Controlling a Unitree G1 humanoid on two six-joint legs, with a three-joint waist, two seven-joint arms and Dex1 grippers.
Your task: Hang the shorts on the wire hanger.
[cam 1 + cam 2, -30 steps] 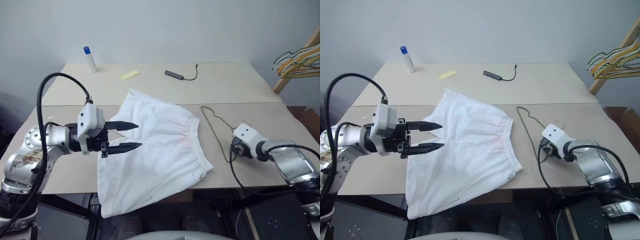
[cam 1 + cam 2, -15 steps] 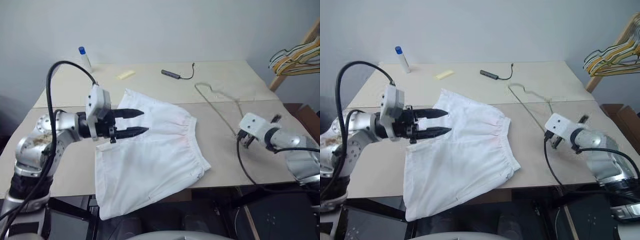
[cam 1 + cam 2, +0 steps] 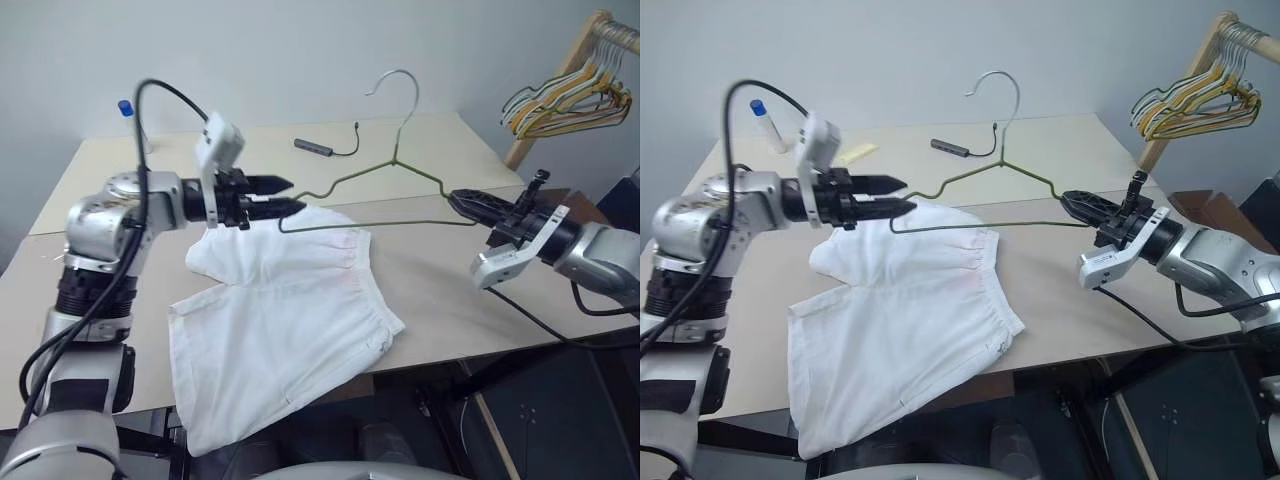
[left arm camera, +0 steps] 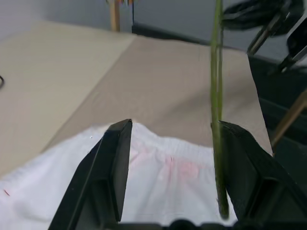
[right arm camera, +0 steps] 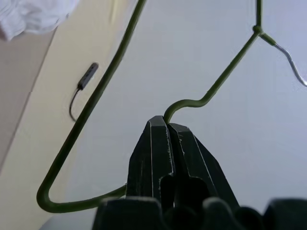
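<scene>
The white shorts (image 3: 290, 310) lie flat on the table, one leg hanging over the near edge. The wire hanger (image 3: 396, 160), thin olive-green wire with a silvery hook, stands upright in the air above the shorts' waistband. My right gripper (image 3: 455, 197) is shut on its right corner, and the right wrist view shows the fingers (image 5: 165, 122) pinched on the wire (image 5: 192, 102). My left gripper (image 3: 290, 195) is open at the hanger's left corner. In the left wrist view the wire (image 4: 216, 96) runs between the fingers, close to one of them, above the shorts (image 4: 158, 182).
The beige table (image 3: 440, 290) has a seam across its middle. At the back lie a dark adapter with a cable (image 3: 315, 148), a yellow piece (image 3: 855, 152) and a blue-capped bottle (image 3: 758, 108). A wooden rack with yellow and white hangers (image 3: 560, 100) stands at the far right.
My right gripper has shut on the hanger, lifted it off the table and rolled it upright. My left gripper has moved forward to the hanger's left corner. The camera has swung right.
</scene>
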